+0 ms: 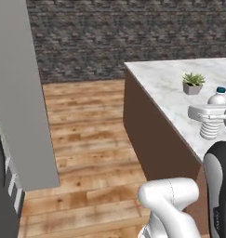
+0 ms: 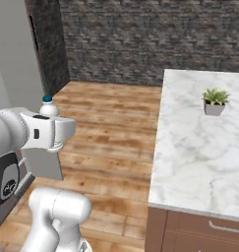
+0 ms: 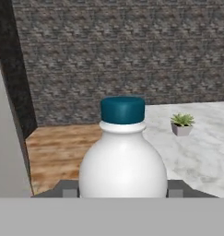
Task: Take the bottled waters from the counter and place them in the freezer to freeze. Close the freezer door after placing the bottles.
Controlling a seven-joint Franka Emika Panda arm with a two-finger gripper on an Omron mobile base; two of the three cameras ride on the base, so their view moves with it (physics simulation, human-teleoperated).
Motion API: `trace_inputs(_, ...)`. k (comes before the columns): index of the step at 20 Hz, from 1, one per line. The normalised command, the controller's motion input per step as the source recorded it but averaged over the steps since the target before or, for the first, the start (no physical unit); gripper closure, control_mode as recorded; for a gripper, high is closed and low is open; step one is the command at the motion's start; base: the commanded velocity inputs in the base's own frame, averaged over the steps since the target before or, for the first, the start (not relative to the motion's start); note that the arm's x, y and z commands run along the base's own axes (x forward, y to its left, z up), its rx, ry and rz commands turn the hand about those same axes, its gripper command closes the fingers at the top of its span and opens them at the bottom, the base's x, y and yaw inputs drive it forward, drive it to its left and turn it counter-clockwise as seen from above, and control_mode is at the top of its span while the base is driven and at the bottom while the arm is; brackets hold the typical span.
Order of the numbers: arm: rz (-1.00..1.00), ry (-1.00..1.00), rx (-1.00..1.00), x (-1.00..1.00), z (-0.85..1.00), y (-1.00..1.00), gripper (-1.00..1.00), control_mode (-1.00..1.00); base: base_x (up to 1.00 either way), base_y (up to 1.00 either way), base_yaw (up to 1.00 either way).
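My gripper [image 3: 122, 190] is shut on a bottled water [image 3: 122, 161], a pale bottle with a dark teal cap, held upright. In the left base view the bottle [image 1: 217, 99] pokes above the white hand [image 1: 208, 113], its ribbed body showing below. From the right base view, gripper [image 2: 48, 131] and bottle [image 2: 48, 108] hang over the wooden floor, left of the counter [image 2: 190, 147]. The white marble counter [image 1: 165, 83] lies to the right. The freezer door [image 1: 21, 93], a tall plain grey panel, stands swung open at the left, and its lower part [image 2: 42, 166] shows behind my arm.
A small potted plant [image 1: 193, 83] [image 2: 215, 101] [image 3: 182, 123] stands on the counter. A dark stone wall [image 2: 140, 39] closes the back. Wooden floor [image 1: 91, 135] runs between the counter and the freezer. Brown drawers with a silver handle [image 2: 224, 227] face me under the counter.
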Motion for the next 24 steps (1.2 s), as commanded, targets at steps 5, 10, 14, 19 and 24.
trace_inputs(5,0.00,0.00,0.00,0.00,0.00,0.00,1.00,1.00,0.09,0.97,0.10)
trace_inputs(10,0.00,0.00,0.00,0.00,0.00,0.00,1.00,1.00,0.49,0.91,0.24)
trace_inputs(14,0.00,0.00,0.00,0.00,0.00,0.00,1.00,1.00,0.56,0.22,0.20)
trace_inputs(19,0.00,0.00,0.00,0.00,0.00,0.00,1.00,1.00,0.68,0.00,0.25)
trace_inputs(24,0.00,0.00,0.00,0.00,0.00,0.00,1.00,1.00,0.59,0.00,0.29)
